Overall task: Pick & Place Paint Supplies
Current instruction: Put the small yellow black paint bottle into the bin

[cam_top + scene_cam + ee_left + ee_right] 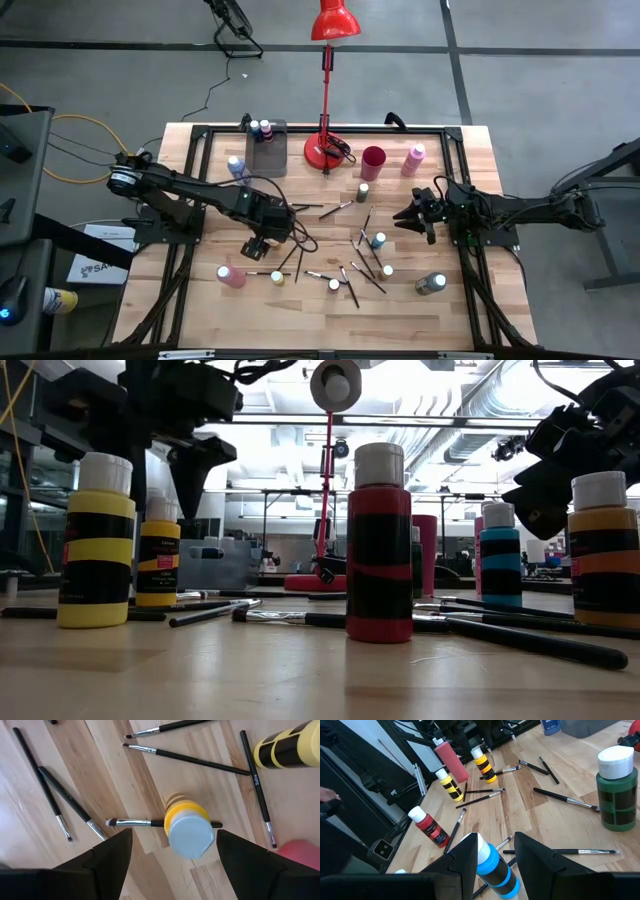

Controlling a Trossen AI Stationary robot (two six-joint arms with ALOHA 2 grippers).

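Looking straight down from the high view, the left arm reaches in from the left edge across the wooden surface (200, 300), its elbow bent, and the left end effector (252, 246) hangs over the scatter of paintbrushes (330, 212) left of centre. A pink bottle (231, 275) and a small yellow bottle (277, 277) stand just beside it. The right arm stretches in low from the right edge, and the right end effector (412, 215) points left toward the middle, near a blue bottle (378, 240). At the back stand a red lamp (326, 150), a dark red cup (373, 161) and a grey bin (268, 146).

Down at the low view, a red bottle (379, 545) stands front and centre with brushes lying around its base. Dark arm parts hang overhead on both sides.

Over to the left wrist view: the left end effector (172, 847) points steeply down, fingers (107, 857) spread wide and holding nothing. The yellow bottle (186, 827) stands between them, and I cannot tell whether either finger touches it; a brush (135, 823) lies across behind it.

Finally the right wrist view: the right end effector (495, 855) tilts down over the surface, fingers (540, 857) partly apart, with the blue bottle (495, 867) beyond their tips. They do not press on it. A green bottle (616, 790) stands off to one side.
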